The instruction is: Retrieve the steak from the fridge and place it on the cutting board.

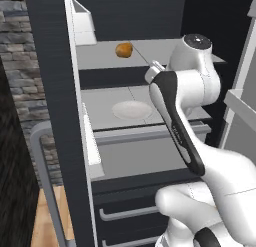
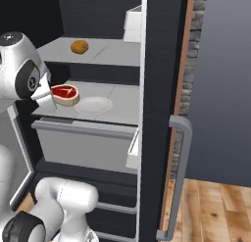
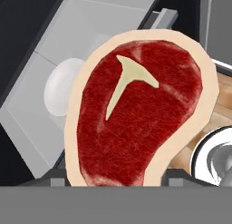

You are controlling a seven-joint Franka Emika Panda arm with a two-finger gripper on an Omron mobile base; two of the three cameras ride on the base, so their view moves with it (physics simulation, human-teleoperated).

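Observation:
The steak [image 3: 136,114] is a red slab with a pale tan rim, held close before the hand camera between my fingertips [image 3: 176,177]. My gripper [image 2: 49,98] is shut on the steak [image 2: 65,94] at the left front edge of the fridge's middle shelf [image 2: 122,101]. The fridge [image 1: 107,103] stands open, its dark doors swung out to both sides. In the left base view my own arm hides the hand. The cutting board is out of view.
A round white plate [image 2: 93,105] [image 1: 132,110] lies on the same shelf just right of the steak. An orange-brown lump [image 2: 79,47] [image 1: 124,50] sits on the shelf above. Dark drawers with bar handles [image 1: 127,212] are below; the door handle [image 2: 179,177] and wooden floor [image 2: 211,211] lie right.

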